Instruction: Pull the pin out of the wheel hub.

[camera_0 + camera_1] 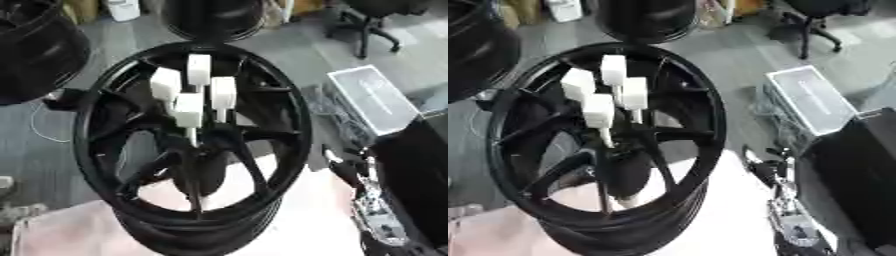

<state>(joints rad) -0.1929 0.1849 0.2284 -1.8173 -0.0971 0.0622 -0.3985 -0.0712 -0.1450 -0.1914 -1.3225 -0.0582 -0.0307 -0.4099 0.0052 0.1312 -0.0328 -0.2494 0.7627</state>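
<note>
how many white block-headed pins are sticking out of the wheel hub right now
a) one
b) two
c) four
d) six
c) Four white block-headed pins stand clustered at the centre of the black wheel hub, none pulled out yet, and the right hand sits off by the rim's right side, touching none of them.

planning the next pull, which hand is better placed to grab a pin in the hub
Probably right: the right hand shows just beside the wheel rim on its right side, nearest the white-topped pins standing in the hub. The left hand shows in neither view.
</note>
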